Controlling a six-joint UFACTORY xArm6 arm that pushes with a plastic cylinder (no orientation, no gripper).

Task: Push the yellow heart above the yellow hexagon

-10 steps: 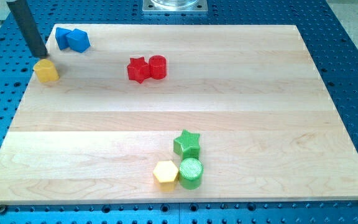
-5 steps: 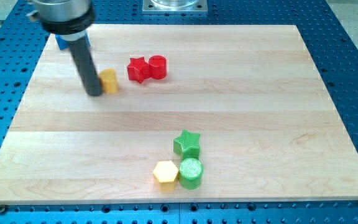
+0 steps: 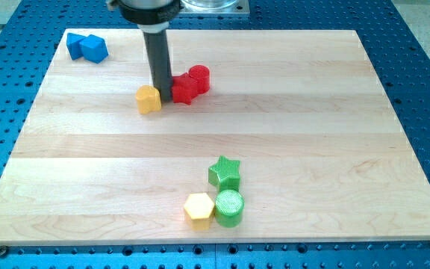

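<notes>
Count on the wooden board (image 3: 334,90): eight blocks, in four colour pairs. Two yellow, two red, two green, two blue.

Yellow: the yellow heart (image 3: 148,99) sits in the upper left-centre of the frame; the yellow hexagon (image 3: 198,208) lies near the bottom edge, just left of centre. The two are well apart, the heart far higher in the frame and somewhat to the left.

Red: a red star (image 3: 183,90) and a red cylinder (image 3: 198,78), touching, just right of the rod.

Green: a green star (image 3: 225,172) above a green cylinder (image 3: 229,207), touching; the cylinder also touches the hexagon's right side.

Blue: two blue blocks (image 3: 86,47) pressed together in the upper left corner (exact shapes hard to make out).

No containers in view; every block rests directly on the board.

Materials: board is pale wood with lengthwise grain in glued strips, lying on a blue perforated table (image 3: 424,45). Blocks look like matte plastic with fine ribbed tops.

End effector: a plain dark rod, nothing to open or close, grasping nothing. My tip (image 3: 163,102) stands on the board between the yellow heart and the red star, against the heart's right side and touching or nearly touching the star.
</notes>
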